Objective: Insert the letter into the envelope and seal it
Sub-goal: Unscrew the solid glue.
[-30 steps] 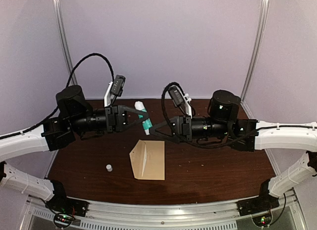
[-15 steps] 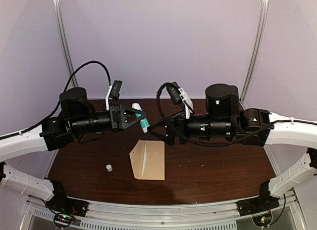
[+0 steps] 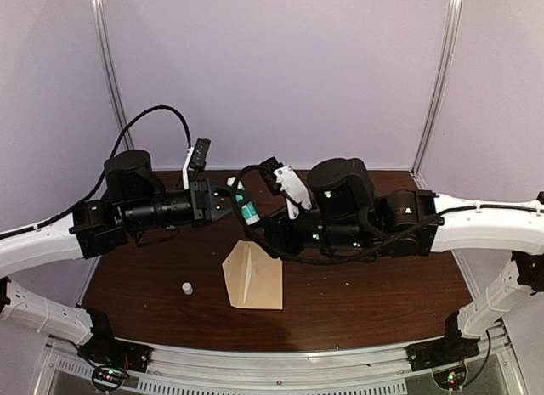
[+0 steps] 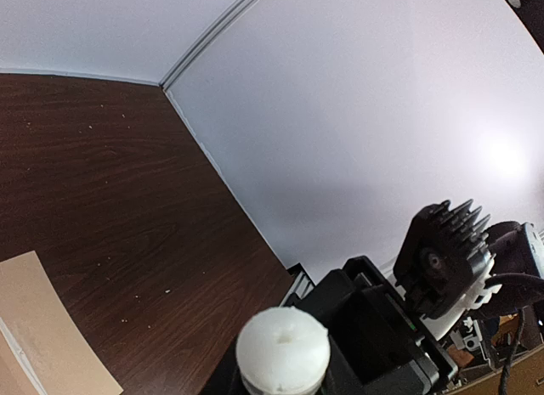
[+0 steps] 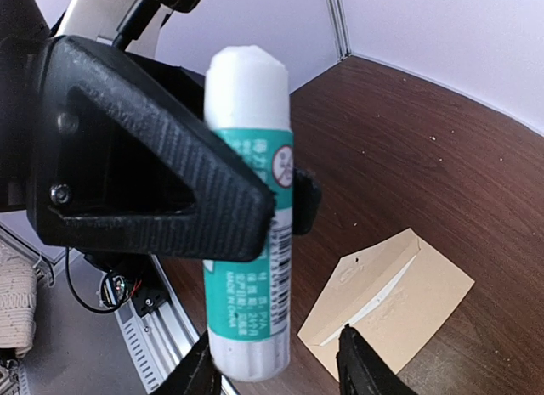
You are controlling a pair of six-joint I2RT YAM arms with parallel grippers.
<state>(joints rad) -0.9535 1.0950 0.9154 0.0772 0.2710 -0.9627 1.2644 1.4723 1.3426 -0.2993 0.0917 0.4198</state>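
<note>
**Envelope flat on counter; glue stick held above it between two hands**

- Envelope (image 3: 263, 280): tan kraft, lying flat at mid-counter. Its long axis runs near to far, and its pointed flap side faces the left arm. A pale strip runs along the flap fold; whether this is the letter cannot be told.
- Glue stick (image 5: 249, 242): green label, white ends. It is in the air above the envelope's far edge. Its long axis is steeply tilted, with one white end up and away and the other down towards the envelope.
- Left hand (image 3: 231, 200): clamped on the glue stick at mid-length, with the black fingers (image 5: 170, 187) across the label. The forearm is near level and reaches in from the left.
- Right hand (image 5: 276, 365): fingers apart, either side of the stick's lower end. One tip is just beside the stick and the other stands off. The arm reaches across from the right, wrist raised above the envelope.
- Small white cap (image 3: 186, 287): upright on the counter (image 3: 365, 301), left of the envelope and apart from it.
</note>
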